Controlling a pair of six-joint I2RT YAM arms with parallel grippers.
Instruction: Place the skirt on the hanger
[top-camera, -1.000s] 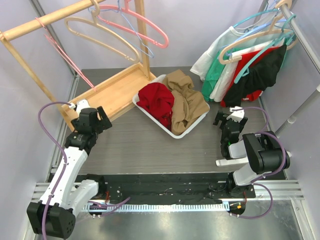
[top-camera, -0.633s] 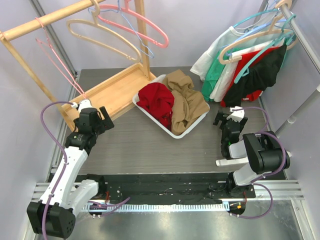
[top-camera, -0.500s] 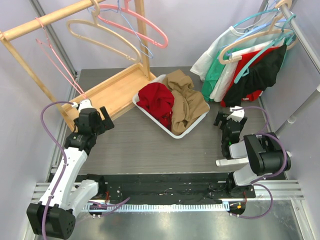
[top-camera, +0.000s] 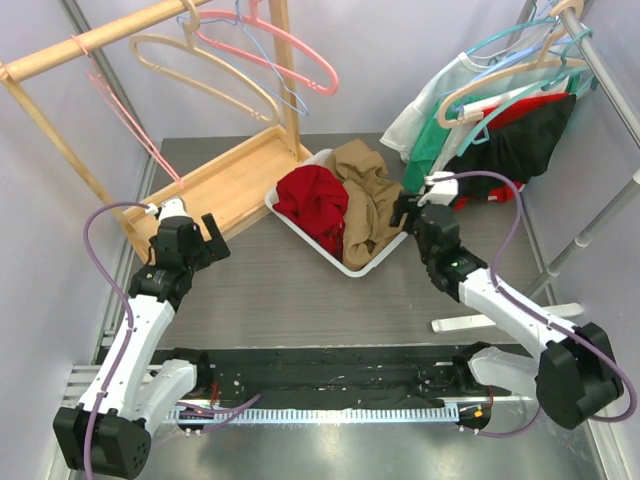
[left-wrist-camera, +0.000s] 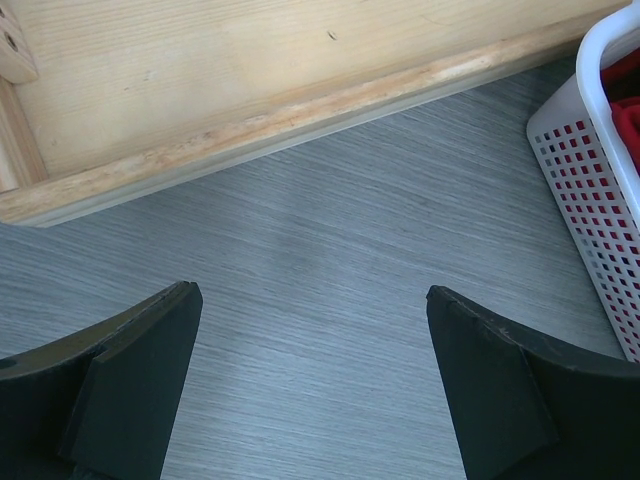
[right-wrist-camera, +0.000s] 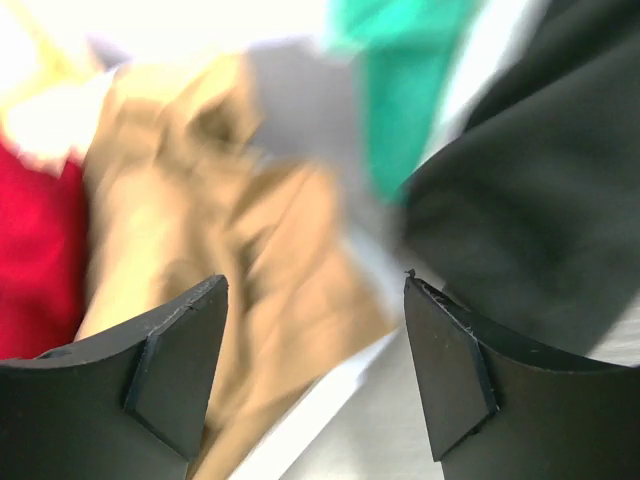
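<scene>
A red garment (top-camera: 313, 198) and a tan garment (top-camera: 372, 200) lie bunched in a white basket (top-camera: 345, 265) at the table's middle; I cannot tell which one is the skirt. Empty tan (top-camera: 200, 70) and pink (top-camera: 285, 55) hangers hang on the wooden rack. My right gripper (top-camera: 408, 212) is open and empty just over the basket's right rim; its blurred wrist view (right-wrist-camera: 315, 330) shows the tan garment (right-wrist-camera: 200, 220) and the rim (right-wrist-camera: 320, 400) between the fingers. My left gripper (top-camera: 205, 235) is open and empty over bare table (left-wrist-camera: 312, 330) by the rack's base.
The wooden rack base (top-camera: 225, 180) lies at the left, its edge close to my left gripper (left-wrist-camera: 280, 110). Green, white, red and black clothes (top-camera: 500, 140) hang on a metal rail at the right. The metal rail's white foot (top-camera: 500, 315) lies on the table beneath the right arm.
My right arm has swung from the table's right side to the basket's right rim. The hanging black garment has shifted. The thin pink hanger at the left sways. The left arm barely moved.
</scene>
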